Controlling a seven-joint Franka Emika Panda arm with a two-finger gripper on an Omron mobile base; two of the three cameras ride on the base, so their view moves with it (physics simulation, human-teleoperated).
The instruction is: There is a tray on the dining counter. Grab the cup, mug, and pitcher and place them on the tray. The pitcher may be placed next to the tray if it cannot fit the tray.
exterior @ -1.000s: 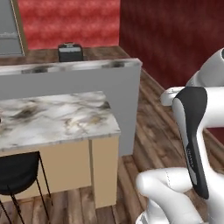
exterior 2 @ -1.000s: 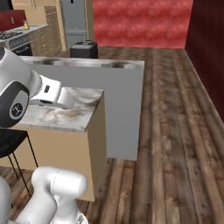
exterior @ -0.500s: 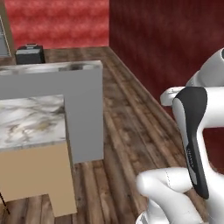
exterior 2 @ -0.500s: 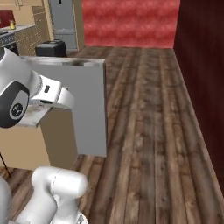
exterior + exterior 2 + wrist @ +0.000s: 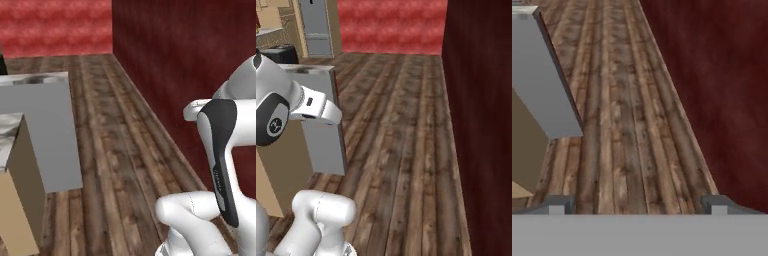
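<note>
My gripper [image 5: 637, 206] is open, its two fingertips [image 5: 559, 205] wide apart over bare wooden floor with nothing between them. The end of the dining counter [image 5: 9, 136] shows at the far left in the left base view: a sliver of marble top beside its raised grey ledge [image 5: 40, 80]. That grey end panel [image 5: 326, 145] stands behind my arm in the right base view and at the upper left in the hand view [image 5: 542, 75]. The tray, cup, mug and pitcher are out of view.
A dark red wall [image 5: 190, 75] runs along the right side, close to the arm. Wooden floor [image 5: 401, 130] stretches ahead to a red back wall [image 5: 391, 25]. A grey fridge [image 5: 316, 25] and a black appliance [image 5: 278, 52] stand far left.
The whole picture has shifted: the base has turned right, so the counter slid toward the left edge and the dark red wall fills more of the view. The arm holds the same pose, gripper still open.
</note>
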